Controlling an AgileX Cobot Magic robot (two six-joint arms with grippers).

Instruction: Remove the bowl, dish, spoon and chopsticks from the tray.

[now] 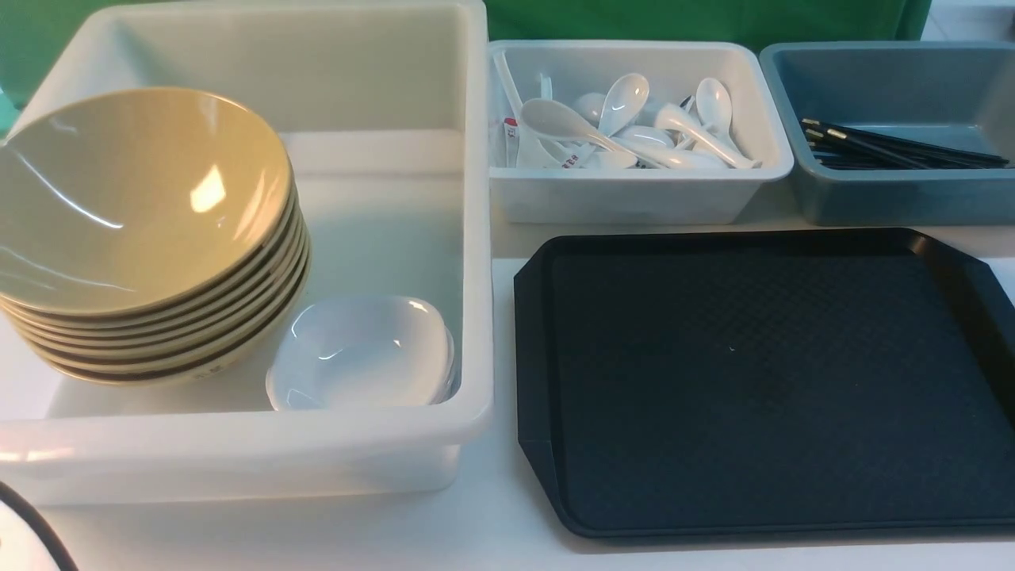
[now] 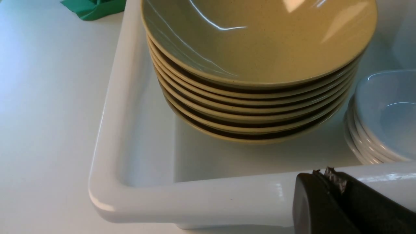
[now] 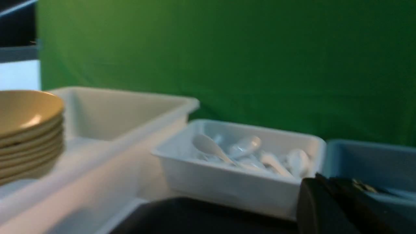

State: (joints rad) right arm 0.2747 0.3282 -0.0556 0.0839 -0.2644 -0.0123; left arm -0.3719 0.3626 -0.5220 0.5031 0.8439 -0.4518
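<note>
White tabletop (image 1: 492, 523), unreadable red print on binned spoons (image 1: 626, 127)

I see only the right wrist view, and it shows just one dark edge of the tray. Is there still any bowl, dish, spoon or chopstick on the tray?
Observer: No. In the front view the whole tray is bare, with nothing on it.
Operator: What is inside the grey-blue bin? For me it is blurred.
Observer: A bundle of black chopsticks lies in it.
Operator: Is something beside the bowl stack?
Observer: Yes, a stack of small white dishes stands beside it, inside the same large white bin.
</note>
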